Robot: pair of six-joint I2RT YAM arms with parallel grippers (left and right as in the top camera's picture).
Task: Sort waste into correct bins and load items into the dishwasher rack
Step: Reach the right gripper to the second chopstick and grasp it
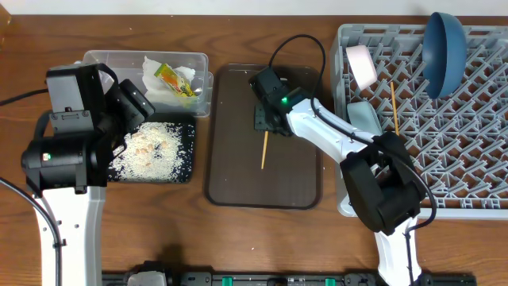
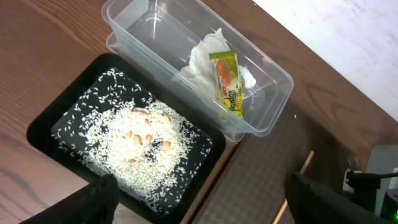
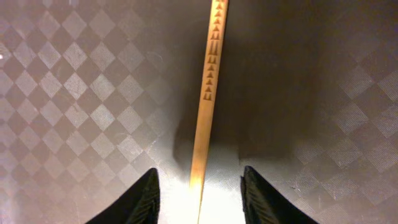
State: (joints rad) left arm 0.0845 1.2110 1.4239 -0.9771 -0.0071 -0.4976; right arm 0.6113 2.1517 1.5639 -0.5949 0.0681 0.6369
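Observation:
A wooden chopstick (image 1: 264,149) lies on the brown tray (image 1: 238,179). My right gripper (image 1: 266,123) is low over its far end, open, fingers either side of the chopstick (image 3: 208,93) without holding it. A second chopstick (image 1: 394,106), the dark-blue plate (image 1: 444,49), a white cup (image 1: 362,66) and a light-blue bowl (image 1: 363,116) sit in the grey dishwasher rack (image 1: 460,159). The clear tub (image 1: 111,59) holds white tissue (image 2: 202,59) and the yellow wrapper (image 2: 228,84). The black tray (image 1: 184,163) holds rice scraps (image 2: 146,143). My left gripper (image 2: 199,205) is open and empty above it.
The brown tray lies between the bins on the left and the rack on the right. A black cable (image 1: 298,44) loops above the right arm over the tray's far edge.

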